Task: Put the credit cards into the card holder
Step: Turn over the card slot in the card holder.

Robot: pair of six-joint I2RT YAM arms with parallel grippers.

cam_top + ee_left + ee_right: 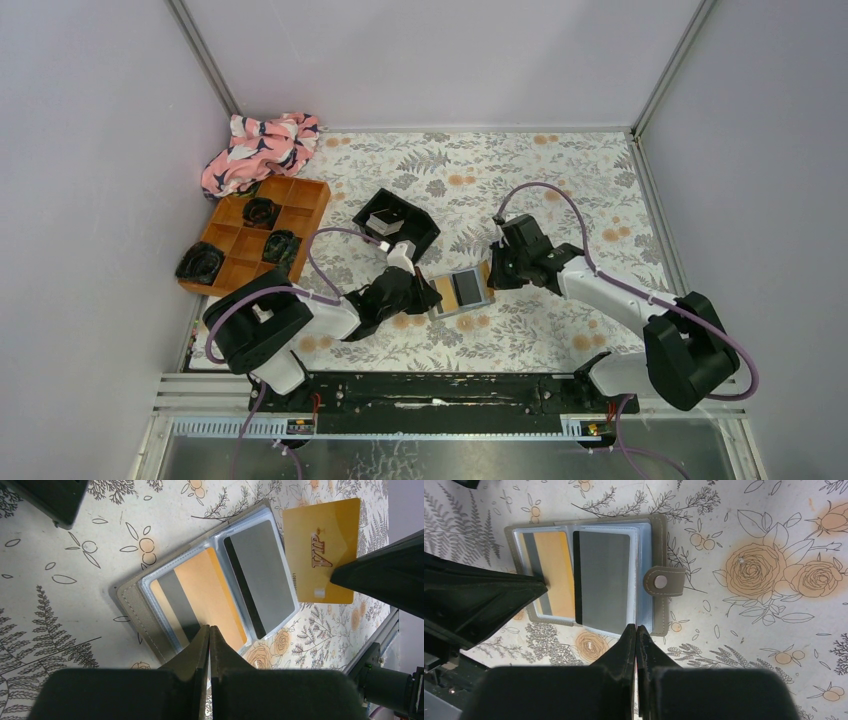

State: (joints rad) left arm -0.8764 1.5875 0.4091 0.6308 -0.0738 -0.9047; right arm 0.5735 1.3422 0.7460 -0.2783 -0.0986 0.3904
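Note:
The grey-taupe card holder (462,290) lies open on the floral cloth between my two grippers. In the left wrist view a gold card (210,587) sits in its left pocket and a silver-grey card (262,582) in its right pocket. My left gripper (209,628) is shut, and its tip rests on the holder's left page (541,577). My right gripper (636,627) is shut on a gold VIP card (322,545), held edge-on at the holder's right edge by the snap tab (659,581). More cards (385,222) lie in the black tray.
The black square tray (424,232) stands just behind the left gripper. An orange compartment tray (300,195) with dark items and a pink patterned cloth (260,148) are at the far left. Grey walls close in on three sides.

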